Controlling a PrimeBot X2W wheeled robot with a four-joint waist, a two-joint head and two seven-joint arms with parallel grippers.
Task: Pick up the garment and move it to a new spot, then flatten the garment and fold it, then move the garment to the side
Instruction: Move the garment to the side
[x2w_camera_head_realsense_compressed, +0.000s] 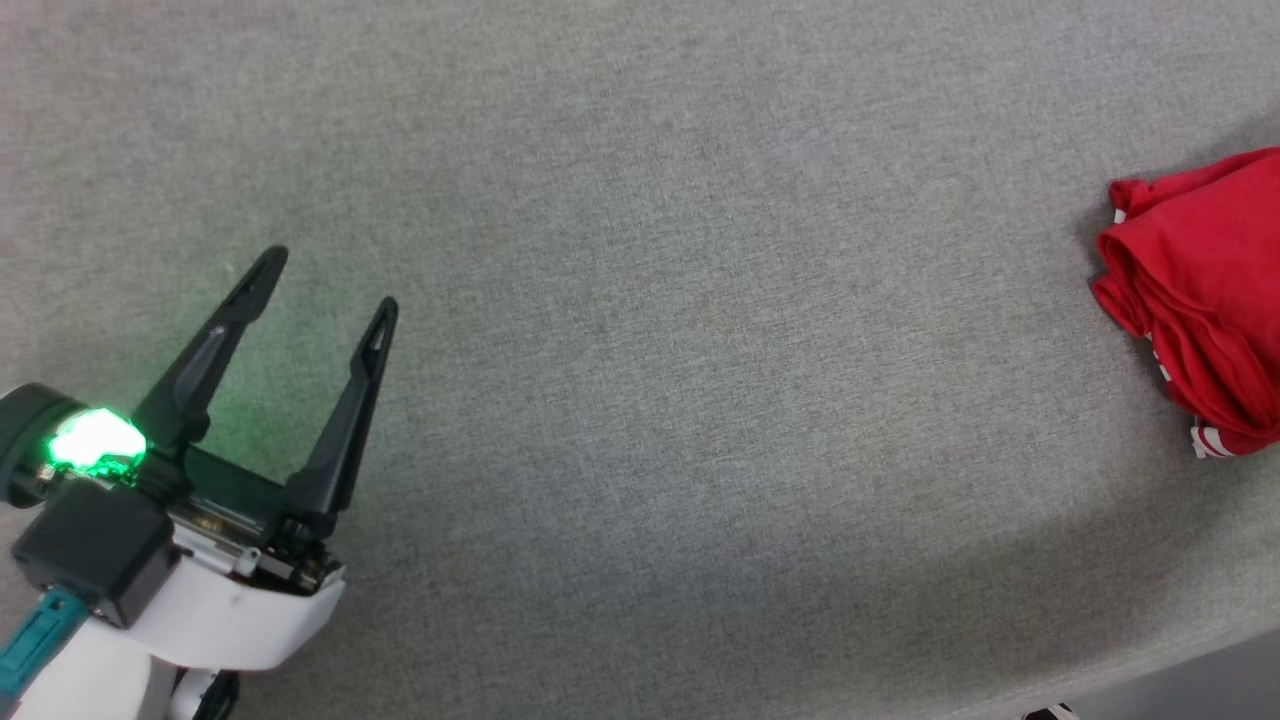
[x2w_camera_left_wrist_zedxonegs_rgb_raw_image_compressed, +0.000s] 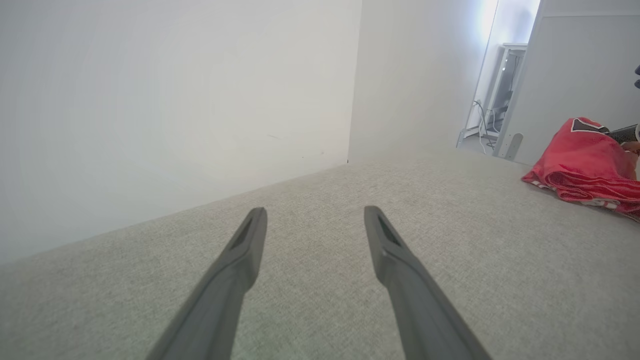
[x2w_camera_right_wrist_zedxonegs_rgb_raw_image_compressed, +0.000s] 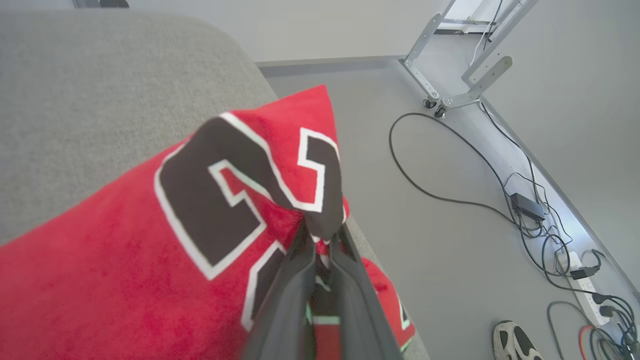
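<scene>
**Head view:** shirt (x2w_camera_head_realsense_compressed: 1200, 290) bunched at right edge of grey surface (x2w_camera_head_realsense_compressed: 650, 300). My left gripper (x2w_camera_head_realsense_compressed: 330, 280) over surface's left part, fingers wide apart, empty.

**Left wrist view:** same fingers spread above bare surface; shirt heaped at surface's far right.

**Right wrist view:** right gripper (x2w_camera_right_wrist_zedxonegs_rgb_raw_image_compressed: 322, 235) pinched together on fold at black numeral (x2w_camera_right_wrist_zedxonegs_rgb_raw_image_compressed: 210, 200), near surface's edge. I judge cloth light, limp, not slippery; single pinch would only drag bunch. For flattening, I'd take hold at shoulders or hem corners.
</scene>
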